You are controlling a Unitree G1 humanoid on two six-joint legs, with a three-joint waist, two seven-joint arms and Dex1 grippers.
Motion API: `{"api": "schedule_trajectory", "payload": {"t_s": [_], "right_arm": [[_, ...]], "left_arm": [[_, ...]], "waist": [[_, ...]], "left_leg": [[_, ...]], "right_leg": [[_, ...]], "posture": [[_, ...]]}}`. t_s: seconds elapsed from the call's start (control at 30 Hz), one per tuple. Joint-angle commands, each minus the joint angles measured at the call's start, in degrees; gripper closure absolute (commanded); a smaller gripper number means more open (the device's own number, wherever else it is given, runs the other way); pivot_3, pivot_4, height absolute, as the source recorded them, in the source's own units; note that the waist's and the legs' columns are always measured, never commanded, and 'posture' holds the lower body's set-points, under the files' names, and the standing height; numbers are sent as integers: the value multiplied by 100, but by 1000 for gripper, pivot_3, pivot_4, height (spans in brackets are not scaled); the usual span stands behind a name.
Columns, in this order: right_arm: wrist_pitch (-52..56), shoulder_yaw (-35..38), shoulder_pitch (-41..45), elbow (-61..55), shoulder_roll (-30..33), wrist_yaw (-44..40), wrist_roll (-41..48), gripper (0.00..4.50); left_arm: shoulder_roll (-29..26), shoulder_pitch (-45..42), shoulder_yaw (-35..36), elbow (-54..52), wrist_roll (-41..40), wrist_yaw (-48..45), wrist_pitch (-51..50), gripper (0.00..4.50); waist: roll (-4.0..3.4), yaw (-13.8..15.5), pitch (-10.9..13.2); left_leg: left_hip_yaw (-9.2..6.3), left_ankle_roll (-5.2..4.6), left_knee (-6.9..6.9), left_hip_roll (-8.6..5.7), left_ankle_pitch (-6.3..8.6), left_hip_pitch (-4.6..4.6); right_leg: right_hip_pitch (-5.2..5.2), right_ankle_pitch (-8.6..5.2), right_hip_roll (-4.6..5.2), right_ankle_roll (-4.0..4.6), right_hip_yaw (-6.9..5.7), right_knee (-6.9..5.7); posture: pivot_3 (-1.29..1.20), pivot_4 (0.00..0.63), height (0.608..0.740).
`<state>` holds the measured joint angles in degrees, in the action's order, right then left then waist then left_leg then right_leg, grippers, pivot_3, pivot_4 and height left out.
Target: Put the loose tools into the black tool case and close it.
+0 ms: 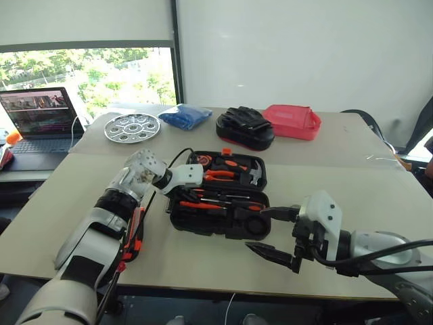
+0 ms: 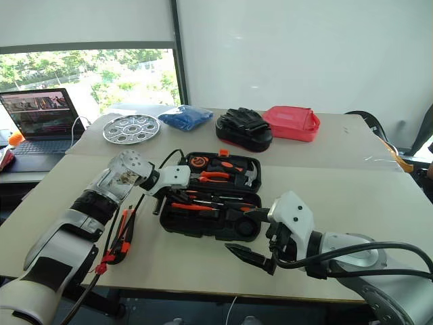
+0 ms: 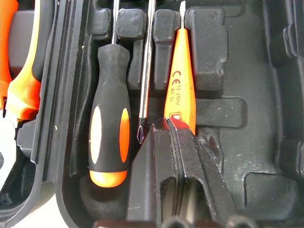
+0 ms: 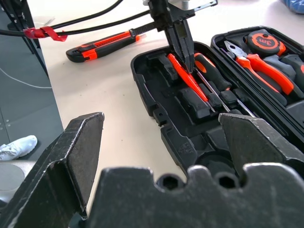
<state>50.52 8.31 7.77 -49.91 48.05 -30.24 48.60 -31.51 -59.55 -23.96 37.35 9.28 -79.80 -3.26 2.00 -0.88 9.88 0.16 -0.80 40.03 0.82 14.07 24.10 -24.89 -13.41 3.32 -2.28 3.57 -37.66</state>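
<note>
The black tool case lies open in the middle of the table. In its near half rest an orange-and-black screwdriver, a second screwdriver's thin shaft and the slim orange tester pen. My left gripper is shut, and its tips touch the pen's end in its recess. The utility knife lies loose on the table left of the case, partly under my left arm. My right gripper hangs open and empty over the table, close to the case's front right corner.
Pliers and a tape measure sit in the case's far half. Along the table's back stand a round silver tray, a blue cloth, a black bundle and a red pouch. A laptop stands at far left.
</note>
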Motion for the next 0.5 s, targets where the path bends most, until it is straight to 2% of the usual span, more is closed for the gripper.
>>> {"api": "schedule_trajectory", "payload": {"t_s": [0.03, 0.3, 0.5], "right_arm": [[-79, 79, 74, -7, -33, 32, 78, 0], [-73, 83, 99, 65, -30, 26, 103, 0], [-69, 95, 107, 91, -8, 1, 113, 0]], "left_arm": [[-30, 86, 27, -192, 73, 61, 34, 4477], [-103, -50, 214, -144, -19, 95, -49, 4477], [-247, -14, 397, -620, -305, -226, -517, 4477]], "waist": [[0, 3, 0], [0, 3, 0], [0, 4, 0]], "left_leg": [[0, 0, 0, 0, 0, 0], [1, 0, 1, -1, 0, 0], [1, 0, 1, 0, 0, 2]], "right_leg": [[0, 0, 0, 0, 0, 0], [1, 0, 0, 0, 0, 1], [-1, 0, 0, 0, 0, 0]], "posture": [[0, 150, 740], [0, 150, 740], [0, 150, 740]]}}
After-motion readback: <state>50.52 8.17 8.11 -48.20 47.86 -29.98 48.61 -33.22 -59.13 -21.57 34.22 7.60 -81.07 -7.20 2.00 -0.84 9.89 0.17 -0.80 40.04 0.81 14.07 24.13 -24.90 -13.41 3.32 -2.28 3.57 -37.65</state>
